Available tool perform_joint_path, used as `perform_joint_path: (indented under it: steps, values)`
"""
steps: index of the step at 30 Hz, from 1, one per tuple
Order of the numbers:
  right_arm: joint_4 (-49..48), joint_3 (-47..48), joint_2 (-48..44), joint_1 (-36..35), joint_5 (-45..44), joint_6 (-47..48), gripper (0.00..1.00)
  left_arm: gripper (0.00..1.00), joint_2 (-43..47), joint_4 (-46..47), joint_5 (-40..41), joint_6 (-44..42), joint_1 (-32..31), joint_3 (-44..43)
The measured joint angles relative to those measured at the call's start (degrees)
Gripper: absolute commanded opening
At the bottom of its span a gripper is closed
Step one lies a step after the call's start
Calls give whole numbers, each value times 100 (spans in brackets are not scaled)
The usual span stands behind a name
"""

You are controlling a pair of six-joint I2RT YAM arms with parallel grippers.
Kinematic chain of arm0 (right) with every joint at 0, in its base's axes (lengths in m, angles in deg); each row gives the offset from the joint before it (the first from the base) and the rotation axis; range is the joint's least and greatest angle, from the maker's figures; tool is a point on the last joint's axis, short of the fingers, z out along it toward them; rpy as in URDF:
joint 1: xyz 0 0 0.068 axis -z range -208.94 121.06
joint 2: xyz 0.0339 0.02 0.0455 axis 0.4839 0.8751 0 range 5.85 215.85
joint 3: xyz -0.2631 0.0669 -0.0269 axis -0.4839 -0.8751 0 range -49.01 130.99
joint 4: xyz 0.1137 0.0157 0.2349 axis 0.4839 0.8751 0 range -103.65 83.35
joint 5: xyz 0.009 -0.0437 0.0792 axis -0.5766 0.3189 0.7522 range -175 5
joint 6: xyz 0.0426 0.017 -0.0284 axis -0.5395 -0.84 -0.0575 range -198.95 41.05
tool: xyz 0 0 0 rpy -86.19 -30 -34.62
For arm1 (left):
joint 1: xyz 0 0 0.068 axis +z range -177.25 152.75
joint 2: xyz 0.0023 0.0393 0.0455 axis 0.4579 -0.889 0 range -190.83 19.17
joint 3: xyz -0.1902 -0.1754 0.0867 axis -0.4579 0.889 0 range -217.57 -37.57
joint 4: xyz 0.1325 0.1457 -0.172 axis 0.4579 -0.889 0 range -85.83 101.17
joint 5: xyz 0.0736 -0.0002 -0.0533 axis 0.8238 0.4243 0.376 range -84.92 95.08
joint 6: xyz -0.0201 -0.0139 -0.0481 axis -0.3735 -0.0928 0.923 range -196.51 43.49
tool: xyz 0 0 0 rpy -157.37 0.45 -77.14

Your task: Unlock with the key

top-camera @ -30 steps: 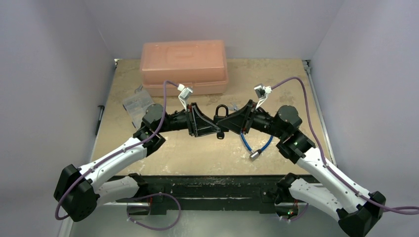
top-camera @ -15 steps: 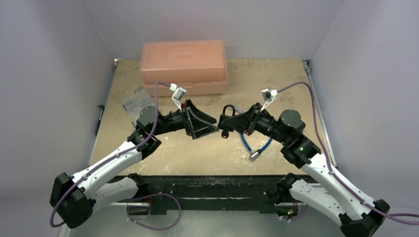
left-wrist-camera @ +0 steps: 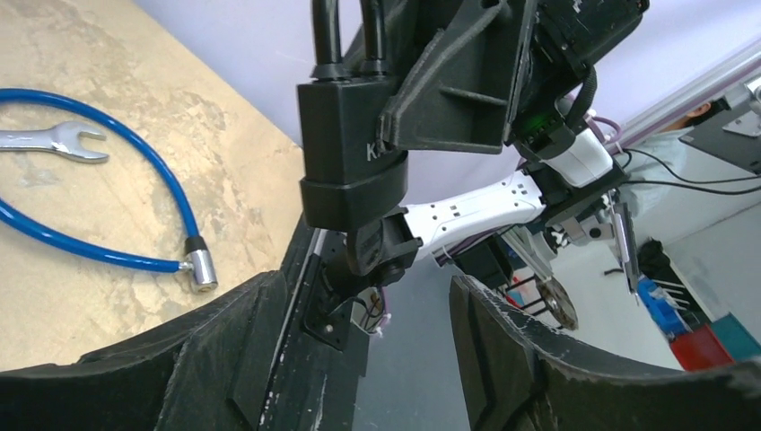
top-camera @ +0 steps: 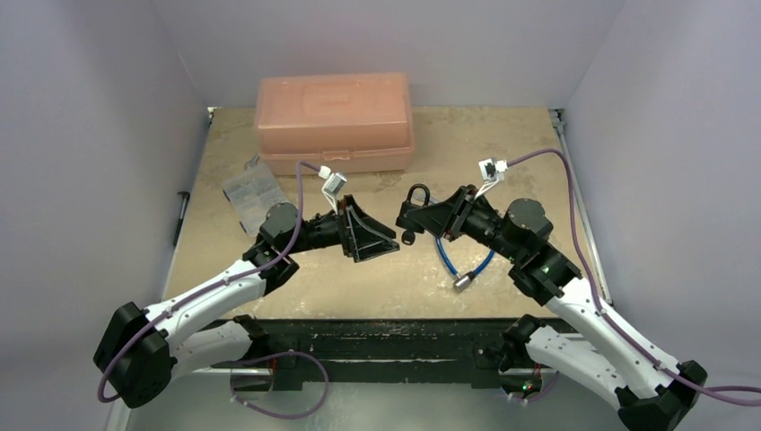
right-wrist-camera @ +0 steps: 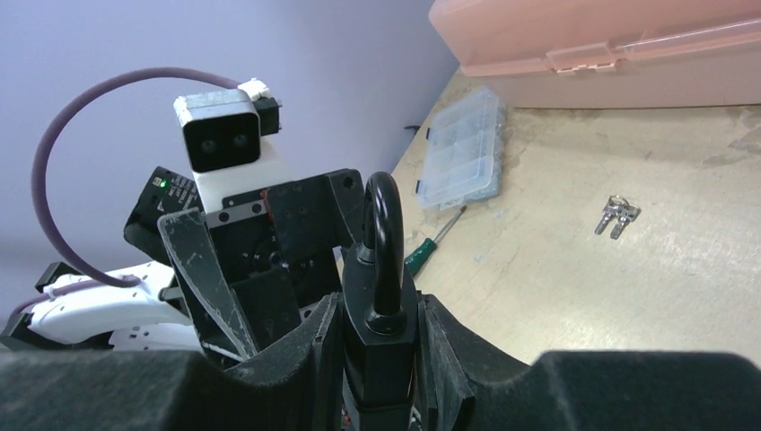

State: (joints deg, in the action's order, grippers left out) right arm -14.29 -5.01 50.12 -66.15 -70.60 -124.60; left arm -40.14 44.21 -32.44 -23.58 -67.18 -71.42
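Right hand clamps padlock aloft, key jutting below it, reachable for left hand, wide open, empty.

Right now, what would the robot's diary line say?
left gripper: open, apart from padlock | right gripper: shut on padlock | key: in padlock's underside | shackle: looks closed

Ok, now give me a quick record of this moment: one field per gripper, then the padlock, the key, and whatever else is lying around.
left gripper: open, empty, facing the padlock
right gripper: shut on the padlock's body
padlock: black, shackle looks seated in the body
key: black head sticking out of the padlock's end opposite the shackle, no finger on it
also present: blue cable lock, wrench, silver key bunch, screwdriver, clear organizer, pink box
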Motion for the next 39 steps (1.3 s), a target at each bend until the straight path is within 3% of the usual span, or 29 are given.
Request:
perform_joint_path:
  steps: [9, 24, 29, 33, 39]
  values:
    - [-131, 0, 42, 0, 7, -125, 0, 59, -601, 332, -59, -7, -376, -109]
    - [-249, 0, 70, 0, 26, -190, 0, 38, -837, 837, 68, 149, -398, -173]
    - [-289, 0, 76, 0, 26, -190, 0, 25, -885, 944, 129, 203, -398, -175]
    - [-291, 0, 79, 11, 15, -186, 0, 4, -918, 984, 144, 254, -404, -214]
    - [-323, 0, 79, 24, -4, -155, 0, 0, -927, 841, 192, 291, -409, -291]
